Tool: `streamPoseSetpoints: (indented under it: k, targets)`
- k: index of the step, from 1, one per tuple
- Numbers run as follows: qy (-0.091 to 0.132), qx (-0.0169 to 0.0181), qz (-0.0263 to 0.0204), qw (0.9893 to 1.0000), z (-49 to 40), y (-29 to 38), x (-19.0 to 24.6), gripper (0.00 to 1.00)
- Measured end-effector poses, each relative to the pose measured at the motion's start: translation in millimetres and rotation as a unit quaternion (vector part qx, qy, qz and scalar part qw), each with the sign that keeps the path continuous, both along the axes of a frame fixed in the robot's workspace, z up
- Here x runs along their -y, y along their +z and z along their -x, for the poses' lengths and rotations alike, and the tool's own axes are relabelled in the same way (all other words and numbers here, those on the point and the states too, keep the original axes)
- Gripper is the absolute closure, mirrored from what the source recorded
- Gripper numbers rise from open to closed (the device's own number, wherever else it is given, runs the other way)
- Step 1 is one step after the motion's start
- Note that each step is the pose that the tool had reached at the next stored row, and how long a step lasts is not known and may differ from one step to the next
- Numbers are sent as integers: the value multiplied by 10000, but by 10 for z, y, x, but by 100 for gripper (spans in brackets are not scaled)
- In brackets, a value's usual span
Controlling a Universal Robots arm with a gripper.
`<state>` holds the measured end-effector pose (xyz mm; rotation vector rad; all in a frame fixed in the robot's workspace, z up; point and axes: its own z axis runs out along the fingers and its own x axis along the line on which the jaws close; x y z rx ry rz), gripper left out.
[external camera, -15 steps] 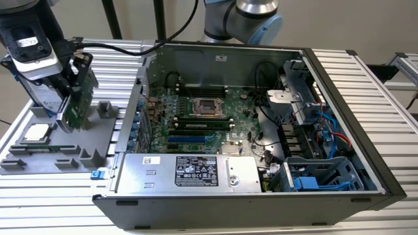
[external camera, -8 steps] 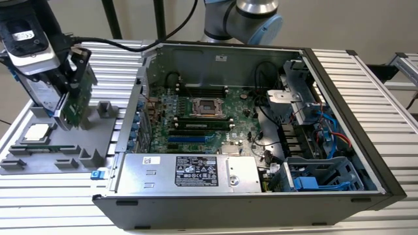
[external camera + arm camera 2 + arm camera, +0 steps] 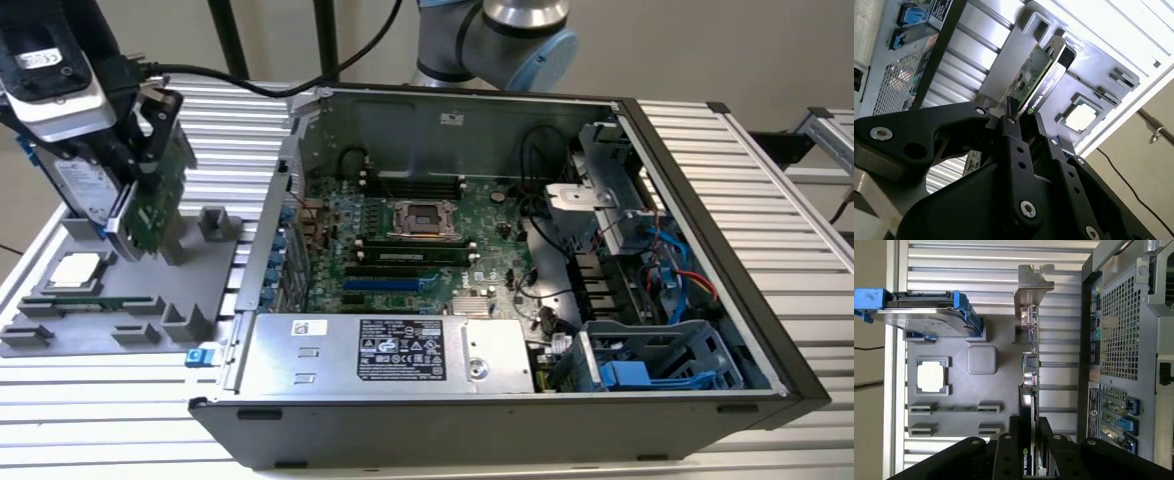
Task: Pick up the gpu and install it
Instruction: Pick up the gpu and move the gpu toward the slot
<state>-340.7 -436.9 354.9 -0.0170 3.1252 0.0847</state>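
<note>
Gripper: your gripper point(image 3: 147, 165) sits in the upper left of the exterior view, fingers clamped on the gpu point(image 3: 158, 212).
Gpu: on edge over the grey tray point(image 3: 80, 335); the long axis runs from the fingers toward its silver bracket point(image 3: 1033, 282).
Target side: the open computer case point(image 3: 694, 150) lies to the exterior view's right.
Hidden: you can't tell whether the card's lower edge touches the tray.

One gpu point(image 3: 158, 215), one hard drive point(image 3: 924, 322), one computer case point(image 3: 467, 430), one processor chip point(image 3: 74, 272), one grey tray point(image 3: 147, 290).
</note>
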Motion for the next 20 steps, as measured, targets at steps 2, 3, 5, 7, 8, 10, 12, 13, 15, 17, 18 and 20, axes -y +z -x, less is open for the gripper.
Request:
streamPoseSetpoints:
  k: [2,3,5,7,8,10,12,13,15,17,18,20]
  targets:
    - [1,0,0,10000,0,21,0,100]
    - [1,0,0,10000,0,31,0,100]
    - [2,1,0,10000,0,51,0,100]
    - [3,0,0,10000,0,73,0,100]
    - [3,1,0,10000,0,82,0,100]
    - [4,0,0,10000,0,103,0,100]
    - [5,0,0,10000,0,124,0,100]
    - [5,0,0,10000,0,134,0,100]
    - [6,0,0,10000,0,154,0,100]
    - [6,1,0,10000,0,173,0,100]
    - [7,0,0,10000,0,183,0,100]
    - [8,1,0,10000,0,201,0,100]
